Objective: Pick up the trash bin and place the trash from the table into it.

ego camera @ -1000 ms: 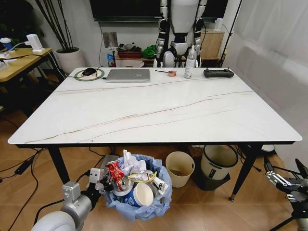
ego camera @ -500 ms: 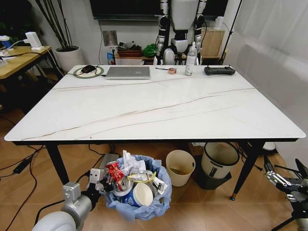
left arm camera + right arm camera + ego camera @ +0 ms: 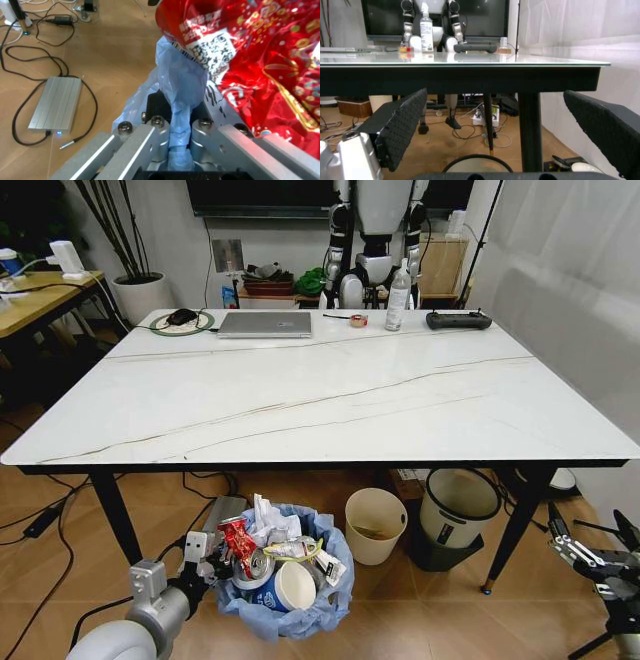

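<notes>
Trash bin seemingly upright, mouth up.

The tabletop lies bare across its middle and near edge, giving open passage there. Along its far edge stand a laptop, a bottle and a black remote. Under the tabletop, a cream bin and a white bucket crowd the floor between its black legs.
</notes>
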You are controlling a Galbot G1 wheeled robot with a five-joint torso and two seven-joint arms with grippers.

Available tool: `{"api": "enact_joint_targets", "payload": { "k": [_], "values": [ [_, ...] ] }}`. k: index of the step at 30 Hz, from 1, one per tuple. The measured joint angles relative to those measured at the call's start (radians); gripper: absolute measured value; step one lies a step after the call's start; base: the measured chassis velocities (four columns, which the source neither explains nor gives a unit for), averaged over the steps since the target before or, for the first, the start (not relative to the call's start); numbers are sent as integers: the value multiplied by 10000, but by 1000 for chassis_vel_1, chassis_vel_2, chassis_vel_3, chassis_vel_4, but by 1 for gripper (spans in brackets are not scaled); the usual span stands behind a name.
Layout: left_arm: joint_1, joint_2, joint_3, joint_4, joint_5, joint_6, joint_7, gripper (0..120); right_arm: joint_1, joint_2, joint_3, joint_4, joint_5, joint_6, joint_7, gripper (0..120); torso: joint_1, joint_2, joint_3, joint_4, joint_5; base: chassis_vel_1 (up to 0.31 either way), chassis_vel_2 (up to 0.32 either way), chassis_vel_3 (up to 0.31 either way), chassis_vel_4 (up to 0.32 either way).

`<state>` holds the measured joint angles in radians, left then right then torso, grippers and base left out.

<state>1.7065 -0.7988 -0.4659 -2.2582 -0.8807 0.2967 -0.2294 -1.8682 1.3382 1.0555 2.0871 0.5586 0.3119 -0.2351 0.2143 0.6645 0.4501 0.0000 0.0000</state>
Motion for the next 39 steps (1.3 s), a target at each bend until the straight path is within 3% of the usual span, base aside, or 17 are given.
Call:
{"api": "enact_joint_targets", "payload": {
  "k": [39],
  "values": [
    [-223,-581,-80,1269,178,-202,-3,0,0,0,0,0,0,0,0,100,-633,-1641,-1007,1,-1,0,0,0,0]
  ]
}}
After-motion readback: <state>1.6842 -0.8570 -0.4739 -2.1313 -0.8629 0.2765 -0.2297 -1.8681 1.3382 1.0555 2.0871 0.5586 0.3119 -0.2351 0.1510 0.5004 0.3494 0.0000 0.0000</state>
